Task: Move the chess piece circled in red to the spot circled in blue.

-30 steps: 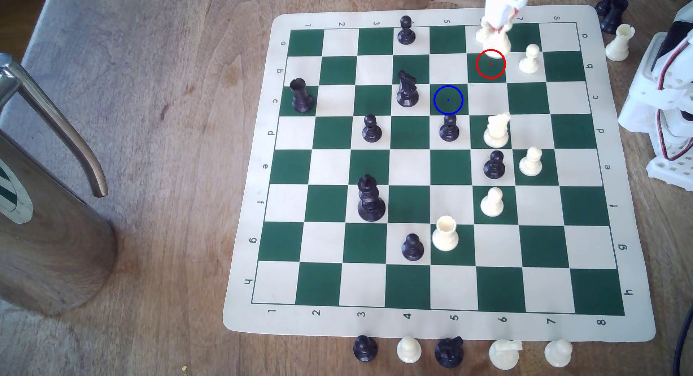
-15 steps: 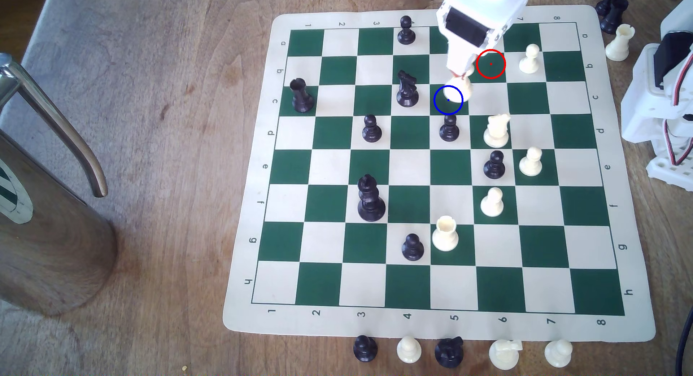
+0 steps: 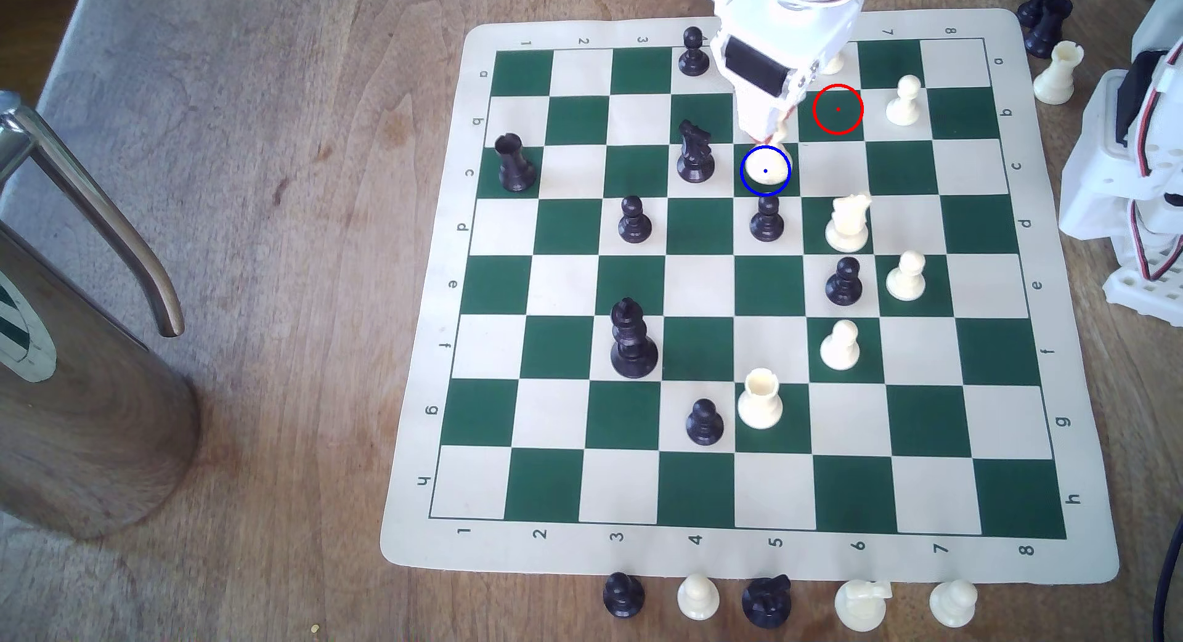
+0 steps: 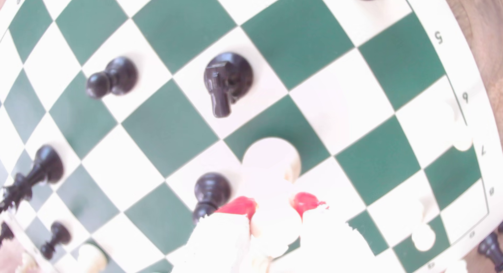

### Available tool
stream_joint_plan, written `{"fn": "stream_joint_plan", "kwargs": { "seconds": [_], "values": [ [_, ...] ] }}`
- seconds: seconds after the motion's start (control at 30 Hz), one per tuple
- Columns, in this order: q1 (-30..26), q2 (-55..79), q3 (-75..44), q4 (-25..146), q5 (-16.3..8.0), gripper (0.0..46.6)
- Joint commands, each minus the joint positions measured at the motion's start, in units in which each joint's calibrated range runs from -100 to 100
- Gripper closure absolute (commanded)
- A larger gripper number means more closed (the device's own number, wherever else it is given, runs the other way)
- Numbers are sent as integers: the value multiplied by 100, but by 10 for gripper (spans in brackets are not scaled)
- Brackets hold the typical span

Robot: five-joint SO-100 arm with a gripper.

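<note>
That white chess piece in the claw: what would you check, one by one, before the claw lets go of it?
1. White piece over the blue ring: ok; in the exterior view its base sits inside the ring.
2. Claw holding the piece: ok; the red-tipped fingers flank its upper body in the wrist view.
3. Base flat on the board: cannot tell.
4. Piece upright: cannot tell; the arm hides its top.
5. Gap to the black pawn on the next square: ok, apart.
6. Gap to the black knight: ok, apart.
</note>
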Motion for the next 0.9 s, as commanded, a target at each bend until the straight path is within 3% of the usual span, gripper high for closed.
{"fn": "stream_joint_plan", "kwargs": {
  "seconds": [0.0, 0.67, 0.87],
  "values": [
    [150, 5, -306, -205, 29, 463],
    [119, 48, 74, -401, 39, 451],
    [134, 56, 111, -401, 54, 375]
  ]
}}
